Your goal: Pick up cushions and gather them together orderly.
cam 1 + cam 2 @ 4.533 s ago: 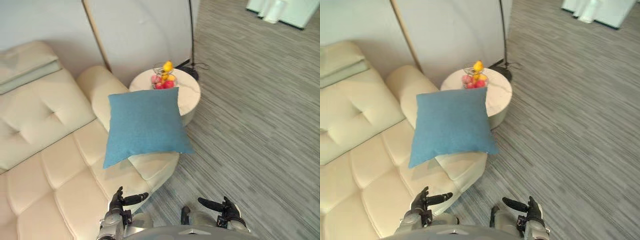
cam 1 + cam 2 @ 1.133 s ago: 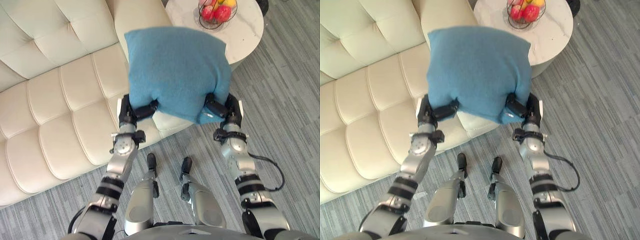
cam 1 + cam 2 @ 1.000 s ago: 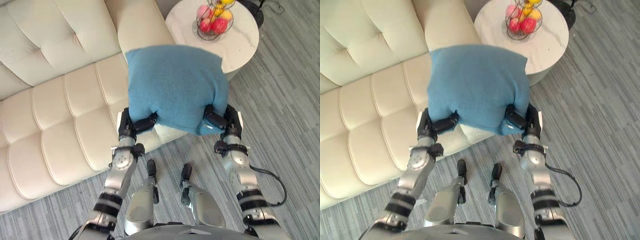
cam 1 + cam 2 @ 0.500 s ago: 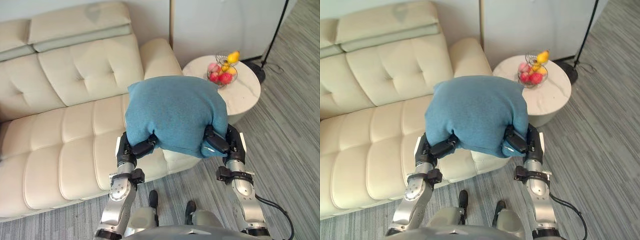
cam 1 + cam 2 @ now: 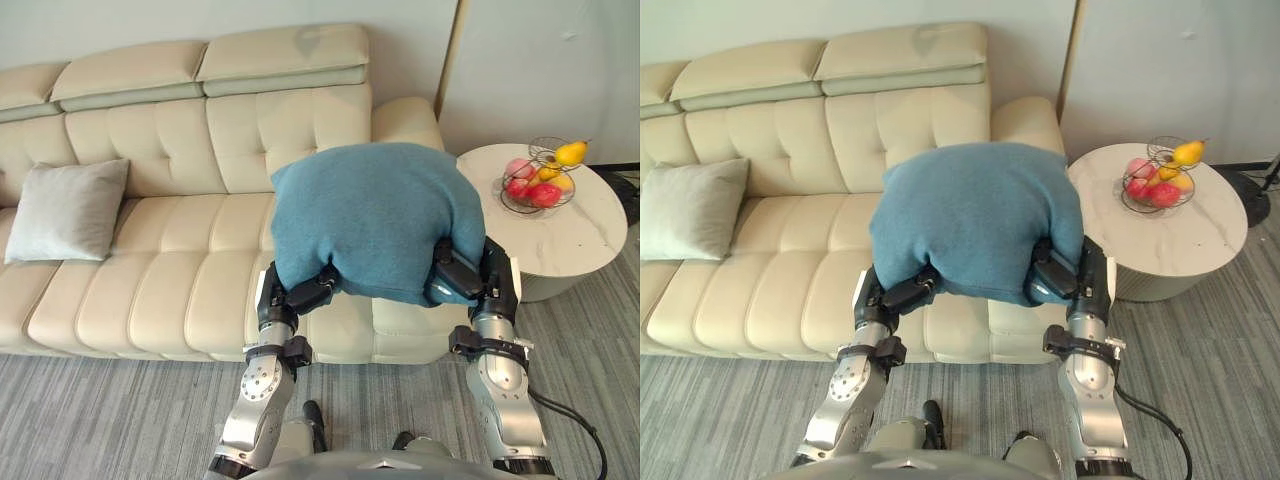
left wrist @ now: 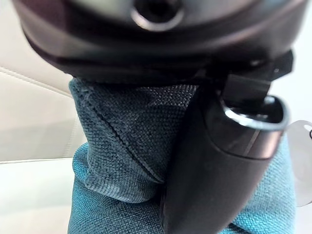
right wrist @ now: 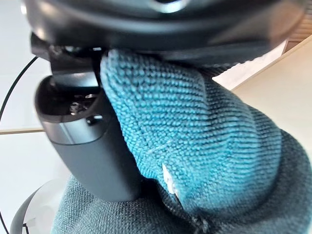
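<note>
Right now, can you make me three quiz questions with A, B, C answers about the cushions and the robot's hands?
1. What are the left hand and right hand doing? A. hanging open. B. shut on the held cushion. C. waving.
2. Where is the grey cushion? A. in the left hand. B. atop the held cushion. C. at the left end of the sofa.
3. What colour is the held cushion? A. blue. B. red. C. yellow.
Answers: B, thumbs and fingers pinch its lower corners; C, it leans on the backrest there; A, its cloth looks blue.
</note>
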Tool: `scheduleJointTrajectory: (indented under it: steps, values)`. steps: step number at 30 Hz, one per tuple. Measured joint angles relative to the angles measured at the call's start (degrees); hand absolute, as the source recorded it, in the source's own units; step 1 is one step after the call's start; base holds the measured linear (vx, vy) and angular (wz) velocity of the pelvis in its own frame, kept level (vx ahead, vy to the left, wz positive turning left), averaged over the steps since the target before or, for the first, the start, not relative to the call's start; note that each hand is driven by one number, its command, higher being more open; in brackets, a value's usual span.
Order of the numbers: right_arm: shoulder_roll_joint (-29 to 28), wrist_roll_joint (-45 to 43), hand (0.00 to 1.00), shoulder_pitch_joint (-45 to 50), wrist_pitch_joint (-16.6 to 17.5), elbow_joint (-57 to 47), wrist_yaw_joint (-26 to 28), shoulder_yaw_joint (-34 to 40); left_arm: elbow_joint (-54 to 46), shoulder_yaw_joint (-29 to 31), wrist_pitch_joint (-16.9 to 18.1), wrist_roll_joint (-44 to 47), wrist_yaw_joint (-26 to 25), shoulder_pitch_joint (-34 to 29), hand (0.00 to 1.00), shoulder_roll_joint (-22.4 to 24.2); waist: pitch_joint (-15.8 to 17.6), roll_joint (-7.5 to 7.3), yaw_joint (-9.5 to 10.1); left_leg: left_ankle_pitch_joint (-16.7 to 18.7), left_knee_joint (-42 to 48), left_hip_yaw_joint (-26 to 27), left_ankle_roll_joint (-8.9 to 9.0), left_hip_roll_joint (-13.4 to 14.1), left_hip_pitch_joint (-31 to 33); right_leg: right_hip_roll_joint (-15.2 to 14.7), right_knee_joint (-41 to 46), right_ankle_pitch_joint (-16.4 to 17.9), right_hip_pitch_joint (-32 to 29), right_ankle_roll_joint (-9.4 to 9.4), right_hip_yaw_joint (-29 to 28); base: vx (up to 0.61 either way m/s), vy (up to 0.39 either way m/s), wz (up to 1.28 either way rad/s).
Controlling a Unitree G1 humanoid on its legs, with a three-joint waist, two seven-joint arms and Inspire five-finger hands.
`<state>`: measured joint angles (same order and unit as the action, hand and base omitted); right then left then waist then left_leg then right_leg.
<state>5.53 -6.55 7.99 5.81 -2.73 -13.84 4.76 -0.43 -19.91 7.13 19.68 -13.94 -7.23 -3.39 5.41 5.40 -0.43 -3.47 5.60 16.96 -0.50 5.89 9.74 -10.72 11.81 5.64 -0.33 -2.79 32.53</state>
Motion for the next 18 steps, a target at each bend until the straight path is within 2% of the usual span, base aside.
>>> scheduleJointTrajectory:
  steps: [3,6,7,8,9,10,11,12,13,15,16,17,18]
  values:
    - [-1.8,-0.1,0.00,0.2,0.0,3.2,0.1,0.4,1.1,-0.6,0.0,0.0,0.1,-0.4,0.00,-1.6,-0.6,-1.58,-0.04,-0.6,-2.9,-1.8,-1.22,-3.9,-2.5,-2.9,0.0,-0.1,1.9,-1.22,-1.7,0.03,0.233,0.46]
    - [-3.0,-0.2,0.00,0.2,-0.1,6.1,1.0,0.2,1.2,0.0,-0.1,0.0,0.1,-1.8,0.00,-2.0,-0.4,-1.83,0.47,0.3,-3.5,-1.8,-2.67,-6.0,-3.2,-6.2,6.8,0.4,-0.4,-1.68,-3.6,0.00,0.214,0.20]
    - [-3.6,-0.2,0.00,0.2,-0.1,8.1,1.4,-0.4,1.1,0.8,-0.1,0.0,0.3,-2.9,0.00,-2.1,0.1,-2.40,0.55,0.8,-3.4,-1.8,-3.38,-6.7,-4.0,-7.8,12.9,0.3,-2.8,-0.29,-6.7,0.01,0.209,0.04]
    - [-3.7,-0.2,0.00,0.2,-0.1,8.7,1.5,-0.7,1.2,1.1,-0.1,0.0,0.3,-3.3,0.00,-2.2,0.3,-2.71,0.52,0.9,-3.4,-1.8,-3.60,-6.8,-4.2,-8.1,15.2,-0.2,-3.9,0.38,-8.4,0.01,0.196,0.09]
    - [-4.0,-0.2,0.00,0.3,-0.2,9.7,1.8,-1.2,1.2,1.3,-0.2,0.0,0.3,-3.7,0.00,-2.7,1.1,-3.10,0.22,1.2,-3.6,-2.6,-4.07,-6.8,-4.9,-7.8,19.8,-0.4,-6.4,1.69,-12.7,0.01,0.084,0.13]
    - [-4.1,-0.2,0.00,0.3,-0.2,10.1,2.0,-1.2,1.2,1.4,-0.2,0.0,0.3,-3.7,0.00,-3.0,1.4,-3.29,0.02,1.2,-3.7,-3.2,-4.18,-6.7,-5.1,-6.7,20.5,0.7,-6.9,1.23,-14.5,0.02,0.051,0.32]
    - [-4.1,-0.3,0.00,0.3,-0.2,10.7,2.4,-1.2,1.2,1.5,-0.4,0.0,0.4,-3.8,0.00,-3.5,1.7,-3.36,-0.23,1.2,-5.2,-4.0,-4.33,-6.1,-5.5,-2.3,19.2,3.5,-8.1,-0.12,-18.3,0.02,0.020,0.27]
    - [-4.1,-0.3,0.00,0.3,-0.2,10.7,2.4,-1.2,1.2,1.5,-0.4,0.0,0.4,-3.8,0.00,-3.5,1.7,-3.37,-0.23,1.2,-5.6,-4.1,-4.33,-6.1,-5.5,-1.2,18.5,3.9,-8.5,-0.34,-18.8,0.05,-0.017,0.31]
    - [-3.9,-0.3,0.00,0.2,-0.2,10.8,2.6,-1.2,1.2,1.6,-0.5,0.0,0.5,-3.8,0.00,-3.5,1.7,-3.31,-0.26,0.8,-7.1,-5.1,-4.96,-6.1,-5.7,3.1,13.6,4.4,-9.4,0.19,-19.4,0.05,-0.034,0.14]
    - [-3.9,-0.3,0.00,0.3,-0.2,10.8,2.6,-1.2,1.2,1.7,-0.7,0.0,0.7,-3.8,0.00,-3.5,1.8,-3.25,-0.33,0.5,-6.9,-5.6,-5.40,-6.2,-5.8,6.4,9.7,4.3,-10.4,0.50,-19.7,0.06,-0.063,0.18]
    - [-3.8,-0.3,0.00,0.5,-0.2,10.8,2.6,-1.2,1.1,1.7,-1.0,0.0,0.8,-3.8,0.00,-3.5,1.8,-3.27,-0.77,0.6,-6.2,-6.4,-5.10,-6.7,-5.8,7.9,7.0,4.1,-10.4,0.72,-21.2,0.08,-0.086,0.41]
    - [-3.7,-0.4,0.00,0.9,-0.2,10.7,2.6,-1.2,1.1,1.7,-1.0,-0.1,1.2,-3.8,0.00,-3.5,1.7,-3.54,-1.38,1.0,-5.7,-7.7,-4.66,-7.4,-5.8,8.4,4.7,3.3,-10.0,1.83,-23.4,0.13,-0.130,0.69]
    - [-3.7,-0.4,0.00,1.5,-0.2,10.4,2.6,-1.0,1.1,1.6,-1.0,-0.2,1.8,-3.7,0.00,-3.4,1.8,-4.13,-2.23,1.5,-4.9,-9.1,-4.15,-8.5,-5.9,8.2,3.9,0.4,-9.4,3.43,-24.4,0.12,-0.106,0.78]
